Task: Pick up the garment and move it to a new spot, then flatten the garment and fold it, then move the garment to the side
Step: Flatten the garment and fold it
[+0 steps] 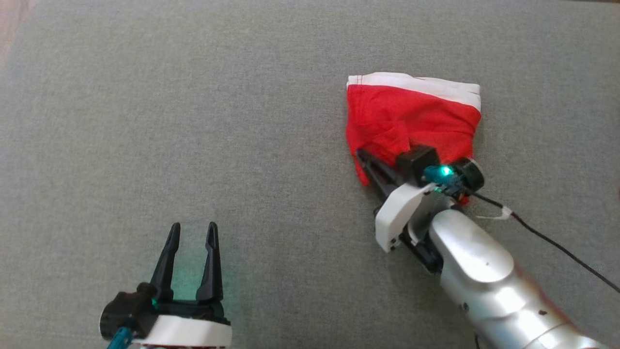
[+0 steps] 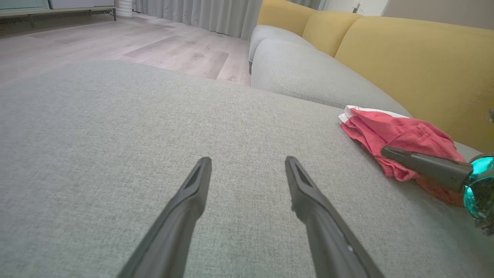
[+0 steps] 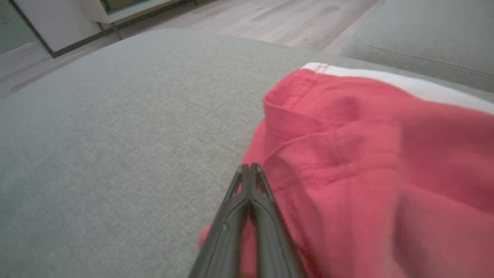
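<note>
Grey woven seat cushion underfoot, yellow backrest beyond it, wood floor past the far edge.

Garment: red cloth with a white band along its far edge. It lies bunched into a rough rectangle at the upper right of the head view, close to the backrest in the left wrist view.

Handling, my read:
- Light, limp knit. It will sag and unfold if you lift it by one point.
- The cushion weave looks grippy, so dragging may rumple the layers rather than slide them.
- The band looks like the firmest part. Take hold there or at a stitched hem, through all layers, not on loose single cloth.

Right gripper: your forearm comes in from the lower right and slants up-left, with the fingers low along the garment's near-left edge. In the right wrist view the tips are pressed together, and red shows on both sides and in the slit lower down. I take that as a pinch on the near hem. How many layers it has, you cannot tell.

Left gripper: parked lower left, well apart from the garment. Fingers parted, nothing between them, pointing across bare cushion.

Watch the black cable trailing from your right wrist.
</note>
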Robot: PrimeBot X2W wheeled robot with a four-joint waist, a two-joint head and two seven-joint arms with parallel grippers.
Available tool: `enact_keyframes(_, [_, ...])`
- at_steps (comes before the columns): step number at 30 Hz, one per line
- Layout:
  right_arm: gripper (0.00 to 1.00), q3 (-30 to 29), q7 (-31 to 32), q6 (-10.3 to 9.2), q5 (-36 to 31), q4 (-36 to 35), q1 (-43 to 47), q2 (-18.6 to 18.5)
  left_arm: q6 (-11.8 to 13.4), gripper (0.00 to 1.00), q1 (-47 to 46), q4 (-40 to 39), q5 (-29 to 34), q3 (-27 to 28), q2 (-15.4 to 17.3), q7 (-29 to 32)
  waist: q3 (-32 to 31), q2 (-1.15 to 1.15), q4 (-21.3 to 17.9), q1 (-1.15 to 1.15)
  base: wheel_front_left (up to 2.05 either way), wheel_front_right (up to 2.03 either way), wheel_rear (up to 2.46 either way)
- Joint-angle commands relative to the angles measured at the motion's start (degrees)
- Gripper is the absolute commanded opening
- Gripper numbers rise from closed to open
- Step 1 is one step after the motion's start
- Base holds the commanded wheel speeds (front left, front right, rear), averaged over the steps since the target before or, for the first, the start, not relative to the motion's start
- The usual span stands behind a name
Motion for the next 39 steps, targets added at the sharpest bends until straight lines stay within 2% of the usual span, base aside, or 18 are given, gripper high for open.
enact_keyframes(1, [0.0,1.98,1.03,0.43,0.55,-2.12,1.52,1.19,0.38,1.0,-1.12,-1.49,-0.61,1.79,-0.08,-0.3,-0.2,0.0,0.21,0.0,0.0,0.0,0.0])
enact_keyframes(6, [0.0,5.09,1.84,0.43,1.86,-5.58,3.54,1.19,0.69,1.0,-0.54,-1.45,-0.88,1.87,-0.08,-0.3,-1.19,0.0,0.13,0.0,0.0,0.0,0.0])
enact_keyframes(10, [0.0,4.46,0.89,0.43,2.52,-9.46,5.0,1.19,1.0,1.0,0.09,-1.52,-1.01,2.09,-0.08,-0.3,-2.2,0.0,-0.36,0.0,0.0,0.0,0.0])
enact_keyframes(12, [0.0,2.58,0.38,0.43,2.59,-12.71,6.23,0.9,1.23,1.0,0.64,-1.61,-1.08,2.39,-0.08,-0.3,-3.0,0.0,-0.9,0.0,0.0,0.0,0.0])
enact_keyframes(15, [0.0,-3.47,1.49,0.43,1.4,-19.92,8.71,-0.87,1.42,1.0,1.48,-2.0,-1.0,2.68,-0.08,-0.3,-3.9,0.0,-2.13,0.0,0.0,0.0,0.0])
enact_keyframes(20, [0.0,-11.58,4.87,0.43,-1.28,-24.77,10.74,-3.13,1.29,1.0,1.32,-2.33,-0.88,2.17,-0.08,-0.3,-3.43,0.0,-2.7,0.0,0.0,0.0,0.0])
enact_keyframes(24, [0.0,-15.88,6.04,0.43,-3.81,-24.21,10.81,-3.81,1.1,1.0,0.63,-2.34,-0.9,1.79,-0.08,-0.3,-2.37,0.0,-2.22,0.0,0.0,0.0,0.0])
enact_keyframes(29, [0.0,-16.58,6.05,0.43,-4.7,-19.04,9.28,-2.66,0.85,1.0,-0.04,-1.85,-0.94,1.7,-0.08,-0.3,-1.51,0.0,-1.28,0.0,0.0,0.0,0.0])
enact_keyframes(34, [0.0,-13.95,4.37,0.43,-4.94,-13.5,7.58,-0.83,0.76,1.0,-0.52,-1.53,-1.13,1.67,-0.08,-0.3,-1.44,0.0,-0.47,0.0,0.0,0.0,0.0])
enact_keyframes(39, [0.0,-7.31,3.11,0.43,-3.12,-10.71,8.06,0.47,0.91,1.0,-0.1,-1.27,-1.2,1.75,-0.08,-0.3,-2.47,0.0,-0.21,0.0,0.0,0.0,0.0])
